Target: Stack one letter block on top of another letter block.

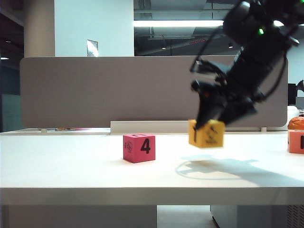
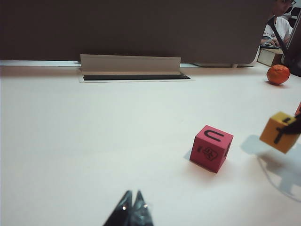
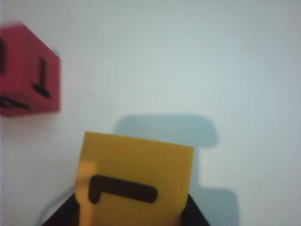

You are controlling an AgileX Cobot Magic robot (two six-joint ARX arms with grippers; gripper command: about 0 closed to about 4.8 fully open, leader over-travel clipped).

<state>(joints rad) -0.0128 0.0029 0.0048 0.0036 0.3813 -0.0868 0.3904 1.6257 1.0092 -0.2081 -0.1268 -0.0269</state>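
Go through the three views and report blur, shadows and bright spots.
Exterior view: the right gripper and its dark arm are smeared, the yellow block hangs clear of its shadow on the table, and a ceiling strip light glares. Left wrist view: sharp, left gripper dark. Right wrist view: pink block blurred, yellow block soft, with a blurred shadow behind.

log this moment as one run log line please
right gripper: shut on yellow block, lifted off table | pink 4 block: on table, apart | left gripper: shut, idle
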